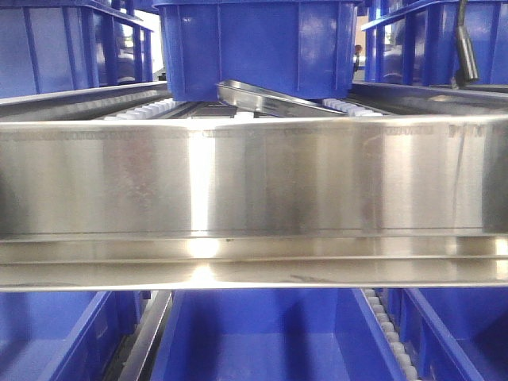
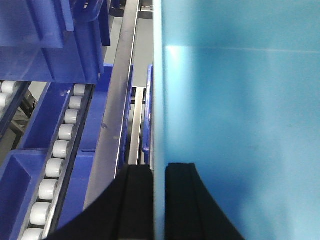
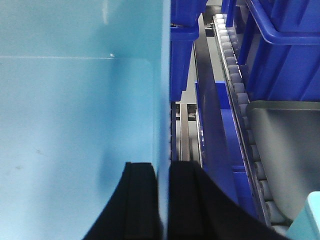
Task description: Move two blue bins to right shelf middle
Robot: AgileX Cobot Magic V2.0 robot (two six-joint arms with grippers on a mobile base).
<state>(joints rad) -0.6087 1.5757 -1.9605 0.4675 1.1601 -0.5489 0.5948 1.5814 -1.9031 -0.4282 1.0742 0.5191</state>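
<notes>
**Front view:** I see the shelf rail (image 1: 254, 190) filling the middle of the frame, level and shiny. Above it a dark bin (image 1: 258, 44) stands over the rollers (image 1: 151, 109), with a steel tray (image 1: 278, 97) tilted just below it. More dark bins (image 1: 262, 333) lie under the rail.

**Left wrist view:** The left hand (image 2: 159, 200) pinches an upright wall of the pale bin (image 2: 240, 125), one finger on each face. Rollers and dark bins run to the left of the wall.

**Right wrist view:** The right hand (image 3: 163, 200) pinches a wall of the pale bin, one finger inside and one outside. Rollers, dark bins and a grey tray (image 3: 285, 150) lie to the right of the wall.
</notes>
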